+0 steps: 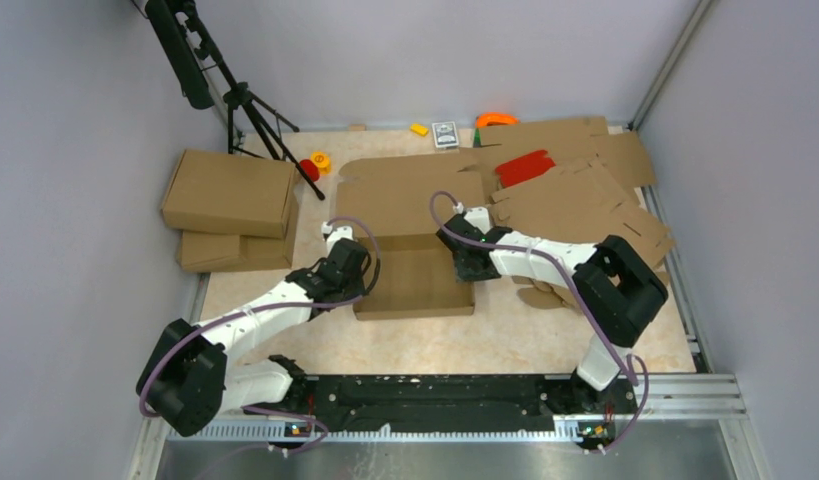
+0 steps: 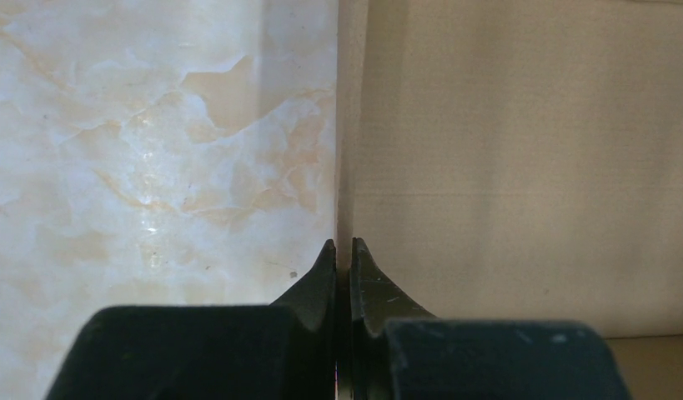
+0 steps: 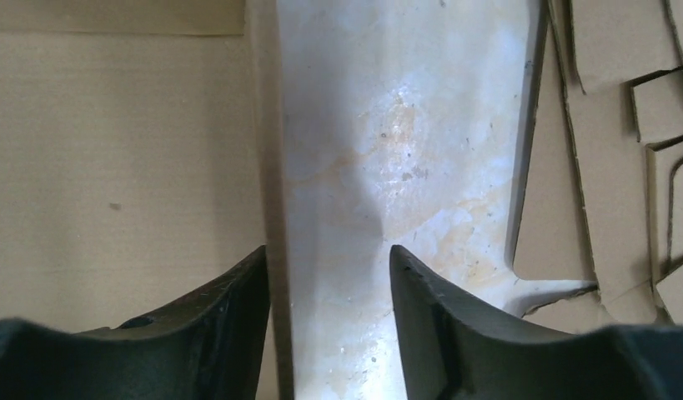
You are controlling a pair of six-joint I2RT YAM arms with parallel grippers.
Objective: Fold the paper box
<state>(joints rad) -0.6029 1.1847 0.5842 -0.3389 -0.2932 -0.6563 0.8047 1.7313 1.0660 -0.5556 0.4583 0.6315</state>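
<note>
The paper box [image 1: 415, 285] lies mid-table as a shallow open tray, its lid panel [image 1: 405, 195] flat behind it. My left gripper [image 1: 357, 270] is at the box's left wall. In the left wrist view this gripper [image 2: 344, 244] is shut on that thin wall [image 2: 346, 125], seen edge-on, with the box floor [image 2: 529, 167] to the right. My right gripper [image 1: 472, 262] is at the right wall. In the right wrist view it [image 3: 328, 257] is open and straddles the wall [image 3: 271, 167], one finger inside the box and one outside over bare table.
Two closed cardboard boxes [image 1: 230, 192] are stacked at the left. A heap of flat cut cardboard sheets [image 1: 585, 200] with a red piece [image 1: 525, 165] lies at the right, also in the right wrist view [image 3: 605, 167]. A tripod [image 1: 247, 108] and small toys [image 1: 315, 163] stand at the back.
</note>
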